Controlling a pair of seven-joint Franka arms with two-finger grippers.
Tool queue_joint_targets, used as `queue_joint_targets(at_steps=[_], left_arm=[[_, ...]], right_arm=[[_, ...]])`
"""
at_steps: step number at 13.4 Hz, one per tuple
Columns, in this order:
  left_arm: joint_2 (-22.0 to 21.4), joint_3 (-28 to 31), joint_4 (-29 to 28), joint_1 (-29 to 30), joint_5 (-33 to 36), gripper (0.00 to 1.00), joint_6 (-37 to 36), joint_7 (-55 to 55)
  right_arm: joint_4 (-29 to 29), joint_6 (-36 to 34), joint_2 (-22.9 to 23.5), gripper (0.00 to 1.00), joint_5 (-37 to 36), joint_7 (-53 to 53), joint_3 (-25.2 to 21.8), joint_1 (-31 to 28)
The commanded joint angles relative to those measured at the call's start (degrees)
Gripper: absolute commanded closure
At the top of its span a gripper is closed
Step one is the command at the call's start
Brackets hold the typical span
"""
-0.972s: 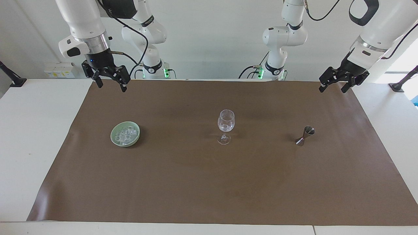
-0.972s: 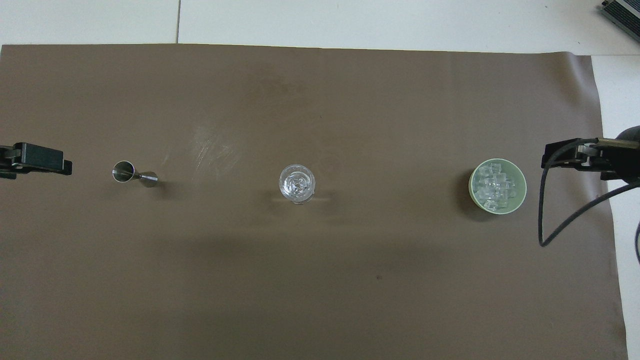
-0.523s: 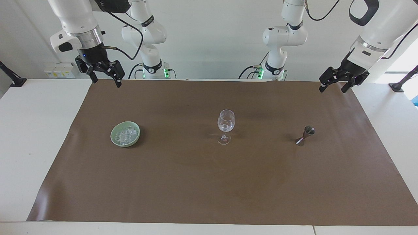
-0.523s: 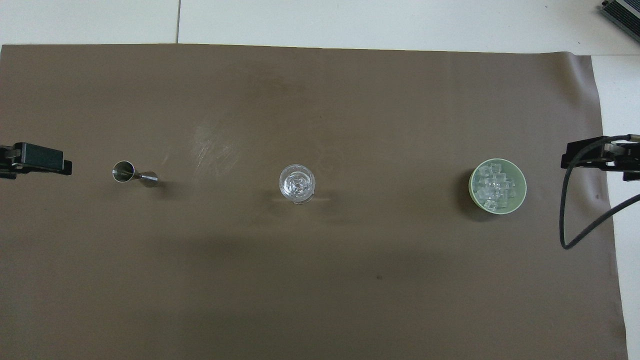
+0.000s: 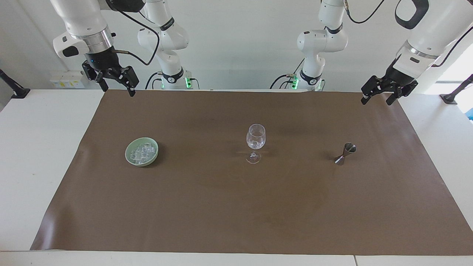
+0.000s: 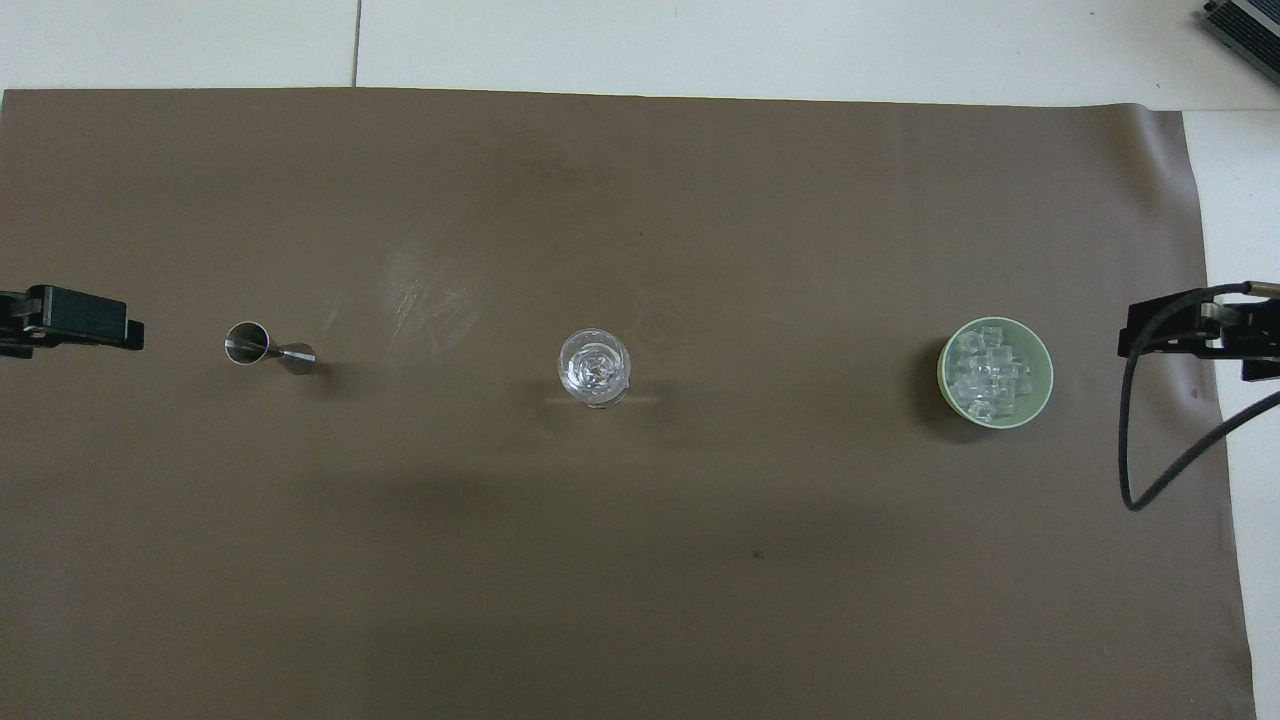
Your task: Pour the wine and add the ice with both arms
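Note:
The ice (image 5: 142, 151) (image 6: 988, 375) is a heap of clear cubes in a pale green bowl (image 5: 127, 154) (image 6: 1044, 388) toward the right arm's end of the brown mat. A clear stemmed glass (image 5: 255, 138) (image 6: 594, 367) stands upright mid-mat. A small steel jigger (image 5: 345, 153) (image 6: 262, 346) stands toward the left arm's end. No wine shows. My right gripper (image 5: 117, 90) (image 6: 1135, 335) hangs open and empty over the mat's edge at its own end. My left gripper (image 5: 377, 100) (image 6: 120, 330) hangs open and empty over the mat's edge at its own end.
The brown mat (image 5: 236, 207) covers most of the white table (image 5: 40, 147). Bowl, glass and jigger stand in one row across it, well apart. A black cable (image 6: 1150, 470) loops down from the right wrist over the mat's edge.
The right gripper has risen and drawn back from the bowl toward the mat's edge at its own end. The left arm, bowl, glass and jigger have not moved.

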Motion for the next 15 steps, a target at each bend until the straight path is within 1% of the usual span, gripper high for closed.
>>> queue_joint_targets(at_steps=[1,6,7,8,10,12,15], left_arm=[[-1.64,-0.01,-1.70,0.05,1.14,0.00,-0.17,0.50],[-1.55,-0.28,-0.74,-0.91,1.31,0.00,1.15,0.06],[-1.47,-0.19,-0.13,-1.00,2.88,0.00,1.06,0.41],[-1.29,-0.45,1.01,-1.09,4.64,0.00,0.45,0.76],[-1.20,-0.81,2.42,-1.00,4.83,0.00,-1.04,1.29],[-0.59,-0.81,5.14,-1.00,5.27,0.00,-3.59,2.60],[-0.32,-0.81,7.16,-0.83,5.89,0.00,-7.10,3.05]], right_arm=[[-0.69,-0.25,-0.96,0.00,1.05,-3.67,-0.75,-0.48],[-1.74,0.19,-1.39,0.00,1.05,-4.20,-0.75,-0.48],[-2.17,0.19,-1.48,0.00,1.05,-4.46,-0.75,-0.48],[-2.35,0.19,-1.83,0.00,1.05,-4.29,-0.75,-0.48],[-2.36,0.19,-1.83,0.00,1.05,-3.94,-0.67,0.13],[-2.36,0.19,-1.83,0.00,1.05,-3.76,-0.67,0.31],[-2.36,0.19,-1.83,0.00,1.05,-3.76,-0.67,0.31]])
